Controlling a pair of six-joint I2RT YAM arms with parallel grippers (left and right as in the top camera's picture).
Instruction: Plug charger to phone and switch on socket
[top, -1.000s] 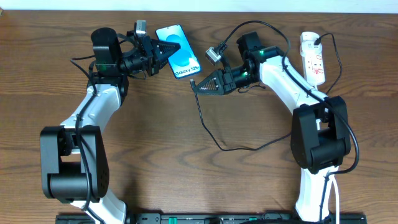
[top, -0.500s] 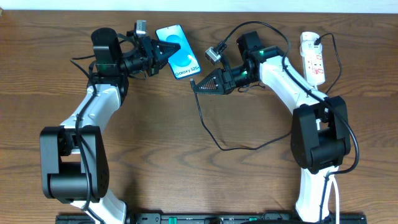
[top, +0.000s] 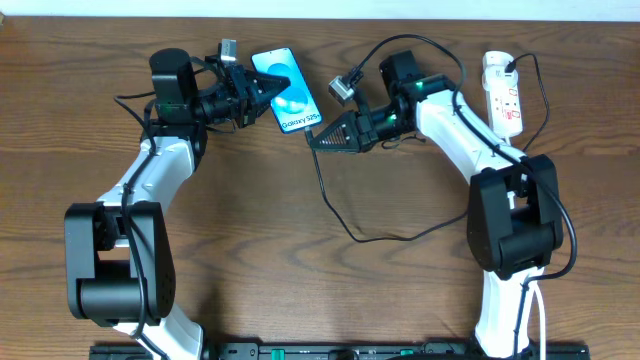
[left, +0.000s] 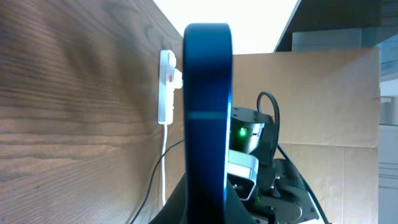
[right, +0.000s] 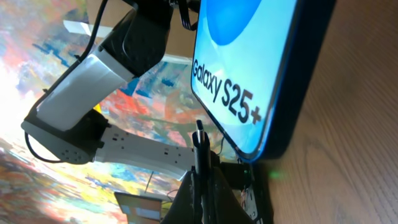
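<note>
Two grips: left fingers (top: 258, 95) clamp the phone (top: 290, 88) by a side edge; right fingers (top: 330, 135) pinch the charger (right: 199, 146) tip just beside its lower edge.

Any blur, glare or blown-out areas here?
Overhead: evenly lit, sharp. Left wrist: the phone edge fills the centre, soft and dark; the top background blown out. Right wrist: screen bright but legible, charger tip sharp, a green glow on the wood.
</note>
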